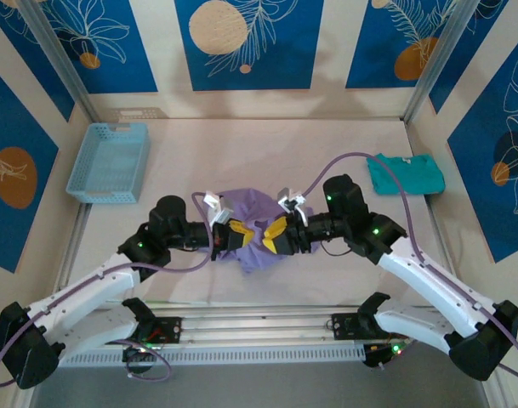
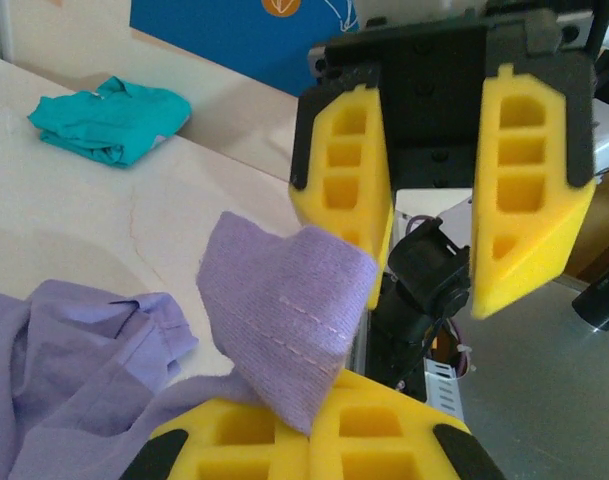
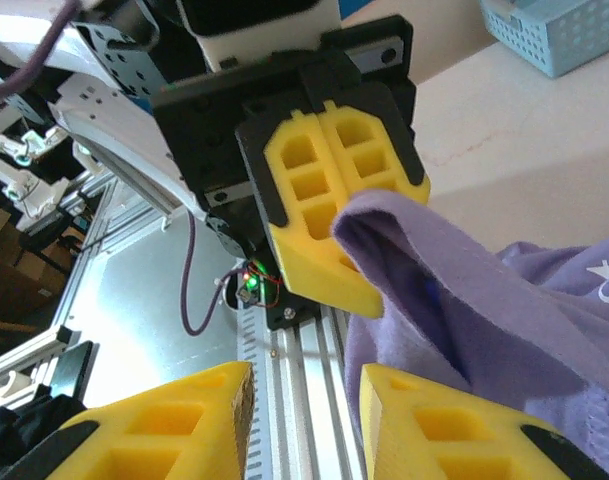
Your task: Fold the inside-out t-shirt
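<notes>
Left hand [image 1: 244, 232] pinches t-shirt [image 1: 252, 204]; right hand [image 1: 272, 235] gapes beside.

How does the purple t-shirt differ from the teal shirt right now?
The purple t-shirt is bunched up in the middle; the teal shirt lies flatter, far right. The purple t-shirt is pinched by the shut left gripper; the teal shirt is untouched. Both are soft fabric.
</notes>
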`<state>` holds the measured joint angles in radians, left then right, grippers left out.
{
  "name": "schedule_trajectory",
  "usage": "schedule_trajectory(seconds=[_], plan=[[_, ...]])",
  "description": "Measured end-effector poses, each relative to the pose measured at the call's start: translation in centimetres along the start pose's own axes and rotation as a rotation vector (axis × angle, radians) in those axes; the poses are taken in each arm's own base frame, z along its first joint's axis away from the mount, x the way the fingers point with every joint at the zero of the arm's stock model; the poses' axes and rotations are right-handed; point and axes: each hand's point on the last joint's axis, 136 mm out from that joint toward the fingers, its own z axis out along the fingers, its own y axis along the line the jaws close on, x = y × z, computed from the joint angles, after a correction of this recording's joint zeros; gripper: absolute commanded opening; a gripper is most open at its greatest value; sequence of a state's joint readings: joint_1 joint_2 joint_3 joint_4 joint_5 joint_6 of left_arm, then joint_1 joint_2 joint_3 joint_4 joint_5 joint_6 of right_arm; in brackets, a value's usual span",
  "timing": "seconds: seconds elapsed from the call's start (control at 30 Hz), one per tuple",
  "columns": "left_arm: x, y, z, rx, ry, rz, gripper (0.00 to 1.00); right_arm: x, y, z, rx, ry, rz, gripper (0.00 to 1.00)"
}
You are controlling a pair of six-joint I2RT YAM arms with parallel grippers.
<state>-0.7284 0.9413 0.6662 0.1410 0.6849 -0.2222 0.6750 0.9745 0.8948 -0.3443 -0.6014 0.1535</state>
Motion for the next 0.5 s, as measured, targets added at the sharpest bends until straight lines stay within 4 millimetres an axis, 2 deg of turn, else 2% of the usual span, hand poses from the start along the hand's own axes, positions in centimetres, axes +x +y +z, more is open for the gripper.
schedule_trajectory(seconds=[0.2, 0.5], plan=[[0.0, -0.3, 0.0, 0.015, 0.002, -0.007, 0.00, 1.1, -1.6, 1.1, 0.014, 0.024, 0.016, 0.40], [0.0, -0.4, 0.0, 0.025, 0.004, -0.014, 0.00, 1.2, -2.9, 2.1, 0.015, 0.031, 0.022, 0.44]])
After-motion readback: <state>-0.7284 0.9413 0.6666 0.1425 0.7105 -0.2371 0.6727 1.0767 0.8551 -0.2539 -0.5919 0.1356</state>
